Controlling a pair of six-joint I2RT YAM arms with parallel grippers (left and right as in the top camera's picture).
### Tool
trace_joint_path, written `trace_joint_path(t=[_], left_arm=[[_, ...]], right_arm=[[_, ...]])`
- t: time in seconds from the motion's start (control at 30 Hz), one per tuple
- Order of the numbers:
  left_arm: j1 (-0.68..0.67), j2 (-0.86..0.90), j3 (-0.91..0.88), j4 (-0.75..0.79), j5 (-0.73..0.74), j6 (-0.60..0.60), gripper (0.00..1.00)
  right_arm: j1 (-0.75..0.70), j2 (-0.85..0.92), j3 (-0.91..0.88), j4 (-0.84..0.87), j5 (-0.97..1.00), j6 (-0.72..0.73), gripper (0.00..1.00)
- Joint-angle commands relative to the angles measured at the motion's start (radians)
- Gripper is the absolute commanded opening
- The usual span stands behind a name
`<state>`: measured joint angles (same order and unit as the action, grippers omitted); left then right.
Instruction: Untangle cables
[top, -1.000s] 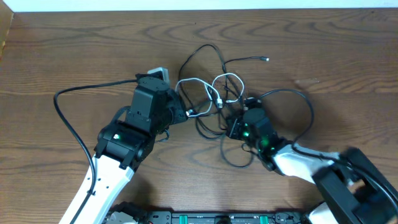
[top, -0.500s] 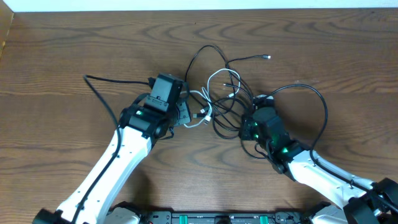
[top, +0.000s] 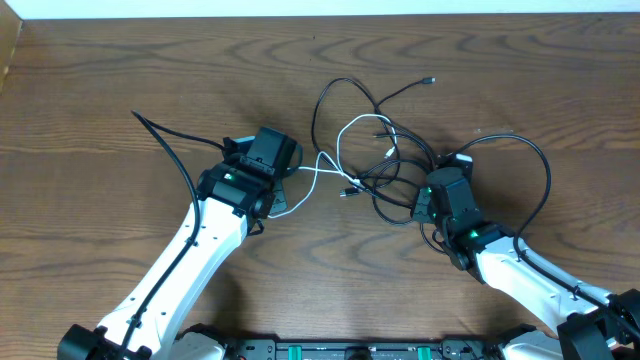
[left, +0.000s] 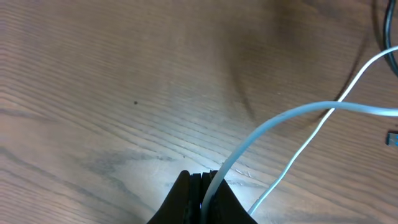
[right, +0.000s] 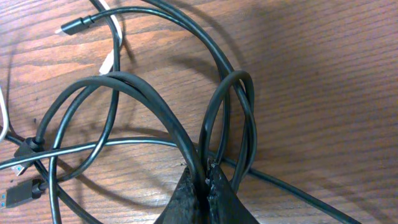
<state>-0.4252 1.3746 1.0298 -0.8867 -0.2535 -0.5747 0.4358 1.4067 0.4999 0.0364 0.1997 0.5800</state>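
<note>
Left claw (left: 202, 182) pinches the white cable (left: 336, 106) — right claw (right: 207, 172) pinches looping black cables (right: 124, 78).

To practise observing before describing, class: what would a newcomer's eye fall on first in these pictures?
First, the knot of black cables in the middle of the wooden table, between the two arms. Next, the lone white cable running left out of it, pinched in the shut left pincer, while the right pincer is shut on a black loop at the knot's right edge.
</note>
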Motion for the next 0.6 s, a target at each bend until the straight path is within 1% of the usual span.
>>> trace_joint_path(t=[0.0,0.13,0.2,0.37,0.57], left_arm=[[0.006,-0.003,0.005,-0.016,-0.092,0.002,0.08],[0.01,-0.003,0.005,-0.103,-0.255,-0.106,0.08],[0.02,-0.003,0.005,-0.157,-0.3,-0.166,0.08],[0.064,-0.003,0.005,-0.233,-0.32,-0.251,0.08],[0.085,-0.003,0.005,-0.235,-0.319,-0.251,0.08]], right_arm=[[-0.008,-0.014,-0.003,-0.008,0.035,-0.013,0.01],[-0.011,-0.014,-0.003,-0.022,0.038,-0.013,0.01],[-0.011,-0.014,-0.003,-0.025,0.038,-0.013,0.01],[-0.011,-0.014,-0.003,-0.026,0.037,-0.013,0.01],[-0.011,-0.014,-0.003,-0.026,0.037,-0.013,0.01]])
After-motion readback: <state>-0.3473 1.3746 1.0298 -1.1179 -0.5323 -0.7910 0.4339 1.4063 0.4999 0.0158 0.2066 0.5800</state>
